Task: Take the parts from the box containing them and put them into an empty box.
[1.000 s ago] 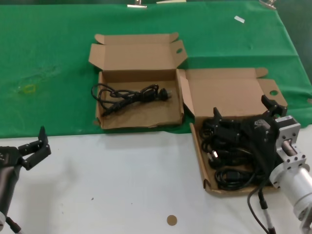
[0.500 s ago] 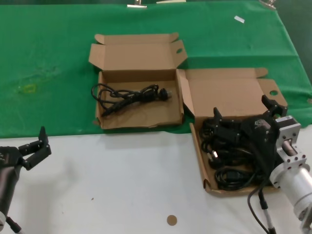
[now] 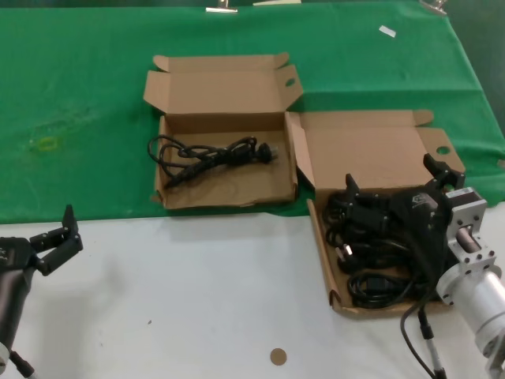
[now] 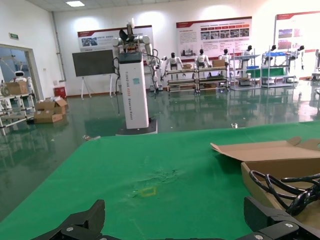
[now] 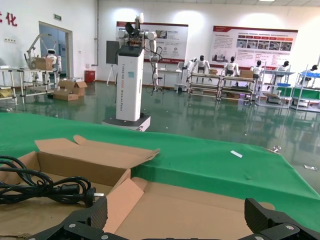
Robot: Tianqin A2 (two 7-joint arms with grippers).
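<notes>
Your right gripper point(image 3: 392, 189) is spread wide over the power cords point(image 3: 371, 245) in the right box point(image 3: 359, 146), gripping nothing. Your left gripper point(image 3: 57, 237) sits open over the white table point(image 3: 197, 292). One cord point(image 3: 209, 155) lies in the left box point(image 3: 225, 91).

Even, bright overhead light fills the head view, and the white counter point(image 3: 197, 300) at the bottom of the frame runs close to washed out. Soft, short shadows sit under the open box lids at centre, nothing hard-edged. The black cords at right merge into one dark mass, detail lost. In both wrist views, ceiling panels glow along the top edge and the polished hall floor point(image 4: 75, 135) throws back glossy reflections. Distant shelving stays reasonably sharp; the dark shapes along the bottom edges go soft.
</notes>
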